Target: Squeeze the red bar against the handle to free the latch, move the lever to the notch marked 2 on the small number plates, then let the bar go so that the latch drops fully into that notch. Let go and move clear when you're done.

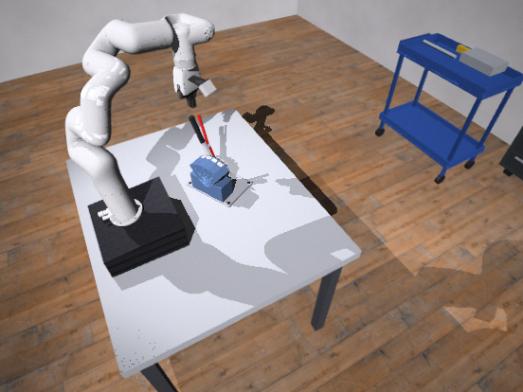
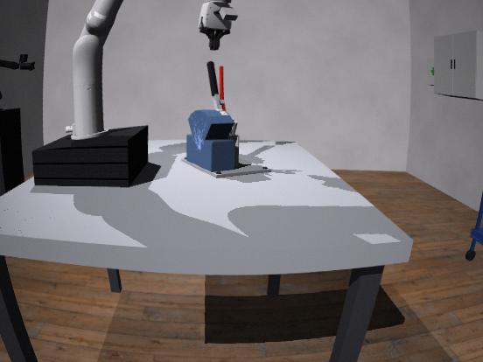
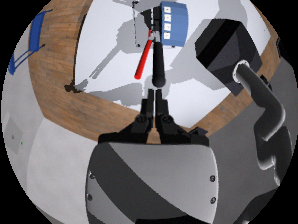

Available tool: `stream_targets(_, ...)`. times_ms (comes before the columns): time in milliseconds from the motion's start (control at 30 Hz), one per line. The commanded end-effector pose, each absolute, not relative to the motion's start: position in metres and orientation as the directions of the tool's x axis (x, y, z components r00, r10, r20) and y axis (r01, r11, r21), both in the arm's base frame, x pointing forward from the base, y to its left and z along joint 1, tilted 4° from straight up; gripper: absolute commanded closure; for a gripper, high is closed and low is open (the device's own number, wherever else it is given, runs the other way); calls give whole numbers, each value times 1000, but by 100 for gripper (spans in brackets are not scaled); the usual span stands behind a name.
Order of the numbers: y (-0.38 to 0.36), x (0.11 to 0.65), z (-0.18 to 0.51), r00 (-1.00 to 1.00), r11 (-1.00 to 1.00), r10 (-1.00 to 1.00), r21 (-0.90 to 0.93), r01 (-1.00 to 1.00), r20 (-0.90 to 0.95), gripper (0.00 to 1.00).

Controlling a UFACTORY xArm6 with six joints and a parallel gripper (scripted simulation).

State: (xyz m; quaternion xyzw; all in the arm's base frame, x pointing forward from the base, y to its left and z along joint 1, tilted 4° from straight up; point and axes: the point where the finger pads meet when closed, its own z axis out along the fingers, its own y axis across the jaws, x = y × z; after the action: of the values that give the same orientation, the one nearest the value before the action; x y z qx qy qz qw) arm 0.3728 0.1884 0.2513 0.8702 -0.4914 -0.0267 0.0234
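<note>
A blue lever housing (image 1: pixel 211 180) sits on a grey baseplate (image 1: pixel 223 190) near the table's middle. A black handle (image 1: pixel 196 130) rises from it, with a thin red bar (image 1: pixel 205 134) standing apart beside it. Small number plates (image 1: pixel 208 159) show on the housing's top. My gripper (image 1: pixel 190 100) hangs above the handle's top, clear of it, with fingers shut on nothing. In the exterior view the gripper (image 2: pixel 214 44) is above the handle (image 2: pixel 213 83) and red bar (image 2: pixel 221 85). In the wrist view the shut fingers point down over the handle (image 3: pixel 158 66) and red bar (image 3: pixel 143 62).
My black base block (image 1: pixel 139 224) stands on the table to the left of the housing. A blue cart (image 1: pixel 450 95) with a grey box stands on the floor at the far right. A wall cabinet (image 2: pixel 458 63) hangs at the right.
</note>
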Motion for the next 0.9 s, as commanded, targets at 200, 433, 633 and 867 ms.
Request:
stream_targets(200, 189, 373, 253, 516, -516, -857, 64, -854, -23, 1)
stream_targets(433, 189, 373, 253, 516, -516, -857, 64, -854, -23, 1)
stream_targets(633, 189, 373, 253, 516, -516, -857, 64, -854, -23, 1)
stream_targets(867, 189, 373, 253, 516, -516, -857, 64, -854, -23, 1)
